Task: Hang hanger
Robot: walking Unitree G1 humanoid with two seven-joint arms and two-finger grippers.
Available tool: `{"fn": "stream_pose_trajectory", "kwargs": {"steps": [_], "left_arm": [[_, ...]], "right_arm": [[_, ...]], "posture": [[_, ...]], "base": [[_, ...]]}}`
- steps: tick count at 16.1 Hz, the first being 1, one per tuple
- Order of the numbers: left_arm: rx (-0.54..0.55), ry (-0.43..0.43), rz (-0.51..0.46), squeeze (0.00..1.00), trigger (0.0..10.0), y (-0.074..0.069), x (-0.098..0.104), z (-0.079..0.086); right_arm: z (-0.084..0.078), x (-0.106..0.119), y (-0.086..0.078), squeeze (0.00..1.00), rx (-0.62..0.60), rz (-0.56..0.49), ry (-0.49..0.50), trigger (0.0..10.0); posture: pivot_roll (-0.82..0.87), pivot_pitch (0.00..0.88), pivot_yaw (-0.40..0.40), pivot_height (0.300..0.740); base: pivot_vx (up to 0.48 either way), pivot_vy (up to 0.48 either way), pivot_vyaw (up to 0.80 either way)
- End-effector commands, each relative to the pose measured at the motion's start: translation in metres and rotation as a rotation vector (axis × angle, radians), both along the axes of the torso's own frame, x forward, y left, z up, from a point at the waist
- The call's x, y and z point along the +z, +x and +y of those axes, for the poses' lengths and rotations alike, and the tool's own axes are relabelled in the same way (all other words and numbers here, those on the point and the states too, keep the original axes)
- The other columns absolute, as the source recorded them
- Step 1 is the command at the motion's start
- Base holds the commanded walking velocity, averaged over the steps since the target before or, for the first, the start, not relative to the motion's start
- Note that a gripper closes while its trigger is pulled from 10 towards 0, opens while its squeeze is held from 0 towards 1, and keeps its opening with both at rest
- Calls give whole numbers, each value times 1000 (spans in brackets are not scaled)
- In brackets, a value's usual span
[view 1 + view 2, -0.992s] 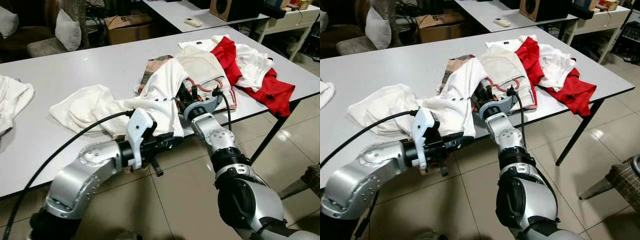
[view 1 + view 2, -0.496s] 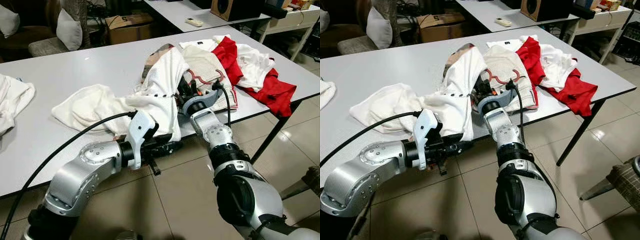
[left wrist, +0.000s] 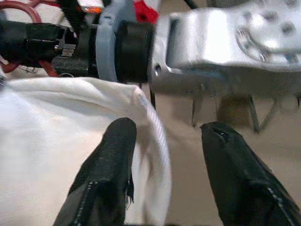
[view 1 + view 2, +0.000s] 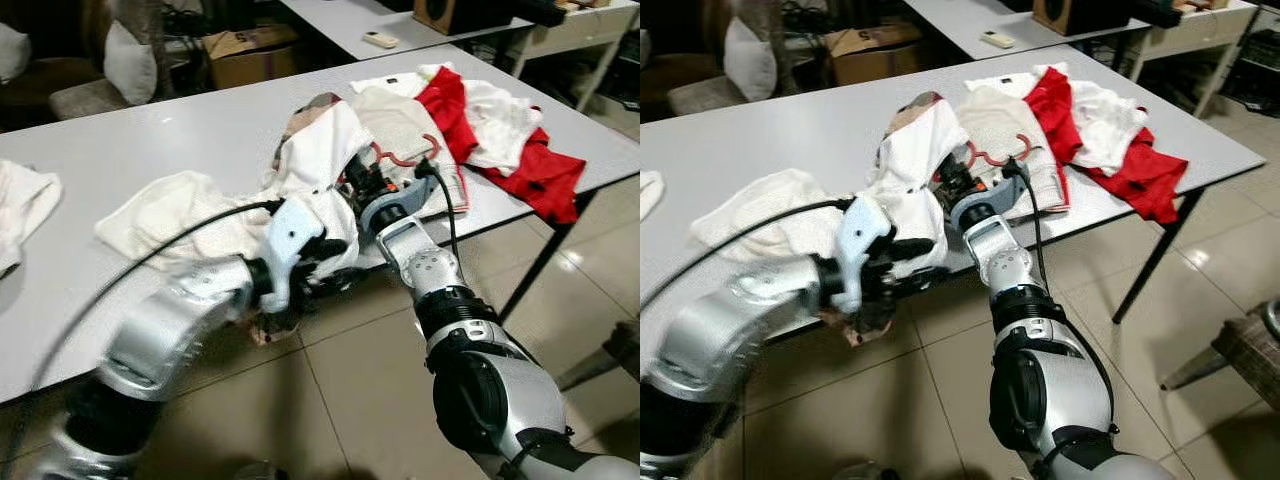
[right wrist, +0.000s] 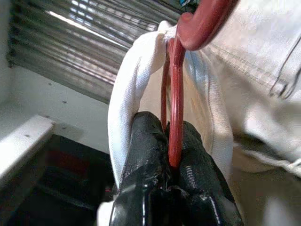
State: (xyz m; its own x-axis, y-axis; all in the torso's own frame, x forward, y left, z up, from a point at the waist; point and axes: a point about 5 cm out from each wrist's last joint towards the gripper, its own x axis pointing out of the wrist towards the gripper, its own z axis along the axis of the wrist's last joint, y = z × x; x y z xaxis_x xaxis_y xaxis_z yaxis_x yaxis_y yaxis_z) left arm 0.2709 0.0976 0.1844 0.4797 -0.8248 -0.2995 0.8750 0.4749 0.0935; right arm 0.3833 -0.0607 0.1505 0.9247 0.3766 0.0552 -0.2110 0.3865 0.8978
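Note:
A red hanger (image 4: 402, 156) lies partly inside a white garment (image 4: 322, 158) at the table's front edge. My right gripper (image 4: 362, 186) is shut on the hanger's thin red bar (image 5: 175, 94), with the white fabric draped around its fingers (image 5: 146, 141). My left gripper (image 3: 164, 129) is open just below the right one, at the garment's hanging hem (image 3: 153, 122). One finger (image 3: 113, 155) rests against the cloth and the hem edge runs between the two. The hanger's red hook is in plain view beyond the right gripper.
On the grey table (image 4: 150, 130) lie a white towel (image 4: 170, 215) at left and red and white clothes (image 4: 540, 175) at right. A table leg (image 4: 545, 265) slants down at right. A second table, a cardboard box (image 4: 250, 50) and cushions stand behind.
My left gripper has shifted only slightly by the garment's hem at the table edge. The right gripper has stayed shut on the hanger, shifting slightly with the garment.

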Motion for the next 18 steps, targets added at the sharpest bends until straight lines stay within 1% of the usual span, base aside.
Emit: {"fn": "stream_pose_trajectory", "kwargs": {"steps": [1, 2, 3, 5, 6, 7, 8, 9, 10, 12, 13, 14, 15, 16, 17, 18], "left_arm": [[-47, 23, -49, 1000, 10000, -3, 8, -2], [-103, 46, -76, 1000, 10000, -7, 13, 0], [-133, 69, -93, 1000, 10000, -10, 14, 1], [-169, 144, -117, 1000, 10000, -12, 16, 8], [-166, 148, -116, 1000, 10000, -12, 23, 17], [-140, 119, -110, 1000, 10000, -11, 28, 23], [-51, 77, -111, 1000, 10000, -5, 32, 39], [164, 9, -106, 1000, 10000, 5, 33, 73], [238, -7, -94, 1000, 10000, 8, 30, 85], [369, 15, -61, 1000, 10000, 7, 15, 104], [412, 32, -51, 1000, 10000, 6, 6, 108], [530, -42, -55, 1000, 10000, 3, -13, 107], [591, -83, -41, 973, 10000, 2, -23, 105], [651, -110, -19, 780, 10000, -2, -33, 101], [674, -167, 10, 710, 10000, -12, -45, 92], [674, -193, 15, 671, 10000, -14, -48, 88]], "right_arm": [[8, 8, 2, 0, 15, -22, -26, 10000], [8, 9, 2, 0, 22, -25, 1, 10000], [7, 9, 2, 0, 20, -25, -5, 10000], [6, 9, 3, 0, 13, -22, -25, 10000], [5, 9, 4, 0, 17, -21, -26, 10000], [4, 10, 3, 0, 27, -30, -35, 10000], [2, 13, 2, 0, 52, -70, -41, 10000], [-4, 21, -2, 0, 108, -170, -87, 10000], [-7, 24, -4, 0, 128, -207, -107, 10000], [-15, 30, -13, 0, 171, -276, -160, 10000], [-19, 32, -18, 0, 191, -301, -185, 10000], [-36, 31, -35, 0, 202, -310, -240, 10000], [-44, 30, -44, 0, 209, -311, -256, 10000], [-54, 30, -56, 0, 222, -321, -275, 10000], [-67, 36, -79, 0, 268, -357, -287, 10000], [-70, 38, -87, 0, 291, -371, -280, 10000]], "posture": [[10, 0, 79, 740], [11, 0, 77, 740], [16, 0, 72, 740], [23, 0, 63, 740], [23, 0, 64, 740], [22, 0, 66, 740], [21, 0, 68, 740], [20, 0, 67, 740], [20, 0, 67, 740], [17, 0, 61, 740], [17, 0, 61, 740], [7, 0, 36, 740], [3, 0, 33, 740], [-4, 0, 29, 740], [-15, 0, 23, 740], [-17, 0, 19, 740]], "base": [[0, 0, 0], [0, 0, 0], [0, 0, 0], [0, 0, 0], [0, 0, 0], [0, 0, 0], [0, 0, 788], [0, 0, 794], [0, 0, 794], [0, 0, 778], [0, 0, 775], [0, 0, 756], [0, 0, 750], [0, 0, 750], [0, 0, 750], [0, 0, 744]]}}
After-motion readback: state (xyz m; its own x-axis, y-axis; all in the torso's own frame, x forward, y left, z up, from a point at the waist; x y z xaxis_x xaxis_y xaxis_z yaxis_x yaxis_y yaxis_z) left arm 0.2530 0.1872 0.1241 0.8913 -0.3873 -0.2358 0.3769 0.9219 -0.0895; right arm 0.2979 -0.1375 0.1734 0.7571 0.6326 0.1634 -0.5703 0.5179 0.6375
